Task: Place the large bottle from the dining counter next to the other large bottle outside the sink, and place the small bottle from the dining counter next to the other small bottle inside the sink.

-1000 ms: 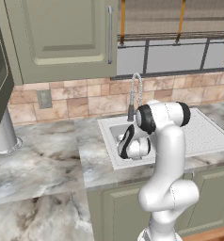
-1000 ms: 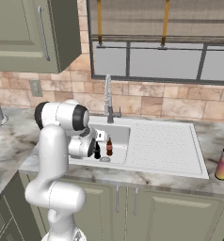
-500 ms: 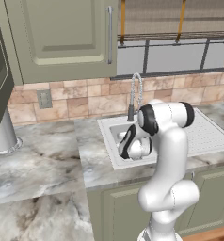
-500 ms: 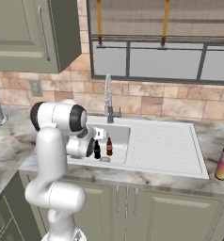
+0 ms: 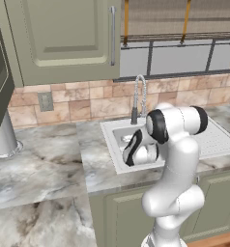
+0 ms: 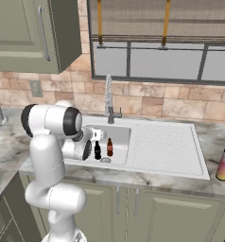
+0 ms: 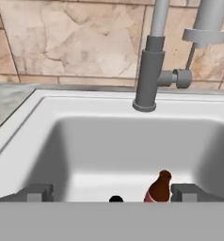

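The small bottle [image 6: 97,150], short and black, stands upright inside the sink [image 6: 121,133] right beside a small brown bottle [image 6: 109,147]. My gripper [image 6: 94,141] hangs open just left of and above them, holding nothing. In the hand view the black bottle's cap [image 7: 116,199] and the brown bottle [image 7: 158,188] peek up between my spread fingertips [image 7: 36,193], with the sink's back wall [image 7: 109,141] beyond. A large bottle [image 6: 224,163] with a pink-to-yellow body stands on the worktop right of the drainboard. The dining counter is out of view.
The chrome gooseneck tap [image 6: 108,97] rises behind the basin, close ahead of my hand [image 5: 131,150]. A ribbed drainboard [image 6: 161,146] lies right of the basin. Marble worktop [image 5: 44,164] stretches left, with a metal cylinder [image 5: 2,135] at its far end. Wall cabinets and a window hang above.
The arm's elbow has swung a little to the left and the hand has eased slightly back from the black bottle. Both small bottles stay where they were.
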Available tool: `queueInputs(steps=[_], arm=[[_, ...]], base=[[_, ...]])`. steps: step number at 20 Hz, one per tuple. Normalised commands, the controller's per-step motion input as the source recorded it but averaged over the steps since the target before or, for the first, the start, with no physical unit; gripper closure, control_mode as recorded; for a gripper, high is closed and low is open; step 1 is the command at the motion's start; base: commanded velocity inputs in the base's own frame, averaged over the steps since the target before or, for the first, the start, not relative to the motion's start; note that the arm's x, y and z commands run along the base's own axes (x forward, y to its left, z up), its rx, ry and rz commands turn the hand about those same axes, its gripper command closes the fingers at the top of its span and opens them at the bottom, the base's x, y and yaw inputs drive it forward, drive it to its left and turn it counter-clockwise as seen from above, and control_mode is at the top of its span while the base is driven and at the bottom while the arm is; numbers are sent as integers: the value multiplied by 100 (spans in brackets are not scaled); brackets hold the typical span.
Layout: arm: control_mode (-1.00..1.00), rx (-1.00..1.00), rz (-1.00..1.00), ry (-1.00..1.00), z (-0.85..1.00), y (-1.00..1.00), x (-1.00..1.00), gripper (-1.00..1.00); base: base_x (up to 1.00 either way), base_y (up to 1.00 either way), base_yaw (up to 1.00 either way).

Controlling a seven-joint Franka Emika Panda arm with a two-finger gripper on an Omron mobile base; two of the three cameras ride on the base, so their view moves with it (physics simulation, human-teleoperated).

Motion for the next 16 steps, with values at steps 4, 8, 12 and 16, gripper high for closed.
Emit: queueInputs(steps=[4, 8, 12, 16], arm=[[-100, 0, 0, -4, 34, 21, -45, -100], [-100, 0, 0, -6, 49, 17, -44, -100], [-100, 0, 0, -4, 49, 7, -32, -100], [-100, 0, 0, 0, 33, 12, -30, -100]], base=[[0, 0, 0], [0, 0, 0], [0, 0, 0], [0, 0, 0]])
